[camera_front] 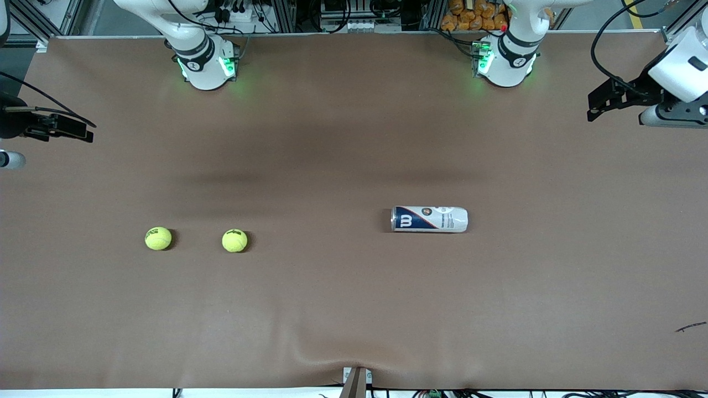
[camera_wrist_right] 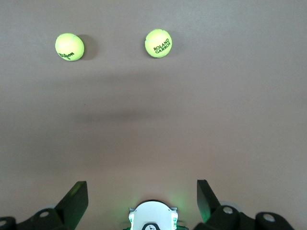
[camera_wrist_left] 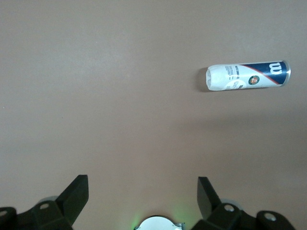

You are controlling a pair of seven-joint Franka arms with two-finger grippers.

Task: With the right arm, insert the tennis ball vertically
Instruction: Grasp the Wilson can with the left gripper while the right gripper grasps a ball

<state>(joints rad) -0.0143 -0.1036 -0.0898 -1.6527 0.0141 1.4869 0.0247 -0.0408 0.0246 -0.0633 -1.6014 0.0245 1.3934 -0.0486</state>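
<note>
On table (camera_front: pixel 354 309), can (camera_front: pixel 430 219) lying sideways lengthwise along it, both grippers' fingers spread.

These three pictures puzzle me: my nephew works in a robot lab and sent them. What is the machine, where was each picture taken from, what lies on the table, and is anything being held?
Two white robot arms stand at a brown table. The big picture looks down from a high camera facing them; the other two come from cameras on each arm's wrist.

Two tennis balls lie toward the right arm's end: the outer ball and the inner ball. A ball can lies on its side toward the left arm's end.

Nothing is held. The left gripper is open above bare table, with the can in its view. The right gripper is open above bare table, with both balls in its view.
</note>
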